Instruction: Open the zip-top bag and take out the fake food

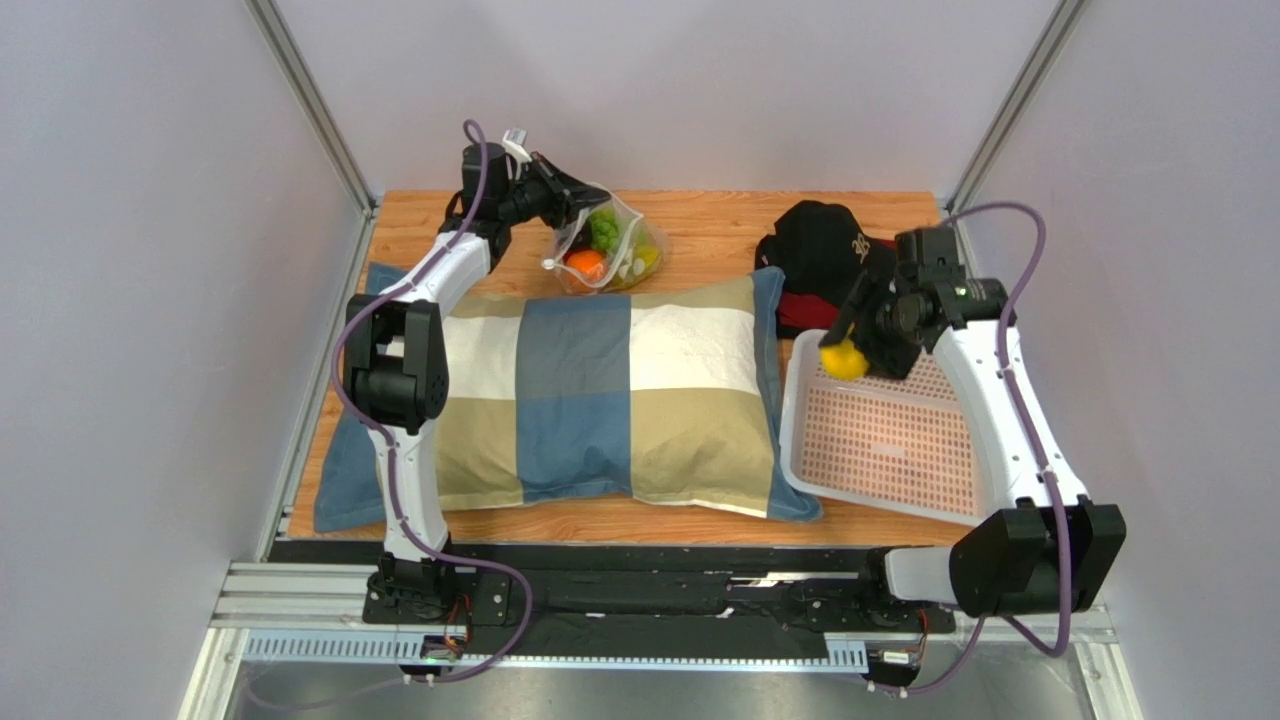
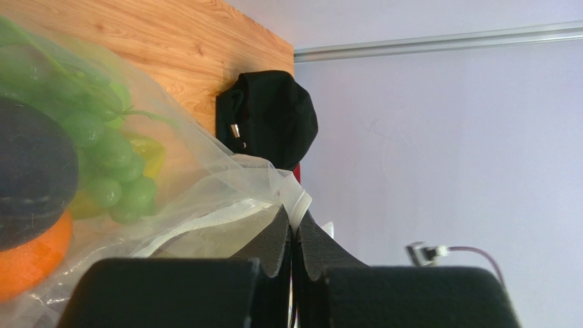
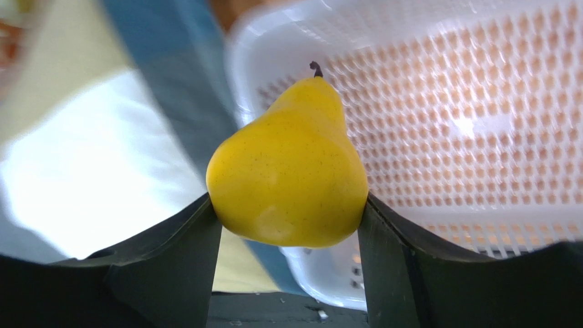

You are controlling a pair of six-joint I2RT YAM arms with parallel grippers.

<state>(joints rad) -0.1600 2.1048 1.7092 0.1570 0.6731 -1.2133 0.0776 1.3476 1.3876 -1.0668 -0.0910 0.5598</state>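
The clear zip-top bag (image 1: 609, 248) sits at the back of the table behind the pillow, holding green grapes (image 2: 109, 160), an orange fruit (image 2: 31, 256) and a dark fruit (image 2: 31, 178). My left gripper (image 1: 568, 192) is shut on the bag's top edge (image 2: 295, 201), its jaws pressed together on the plastic strip. My right gripper (image 1: 857, 348) is shut on a yellow pear (image 3: 291, 174) and holds it above the back left corner of the white perforated basket (image 1: 887, 435).
A large checked pillow (image 1: 601, 398) covers the middle of the wooden table. A black cap (image 1: 819, 248) lies at the back right, next to the basket. Grey walls and metal frame posts close in both sides.
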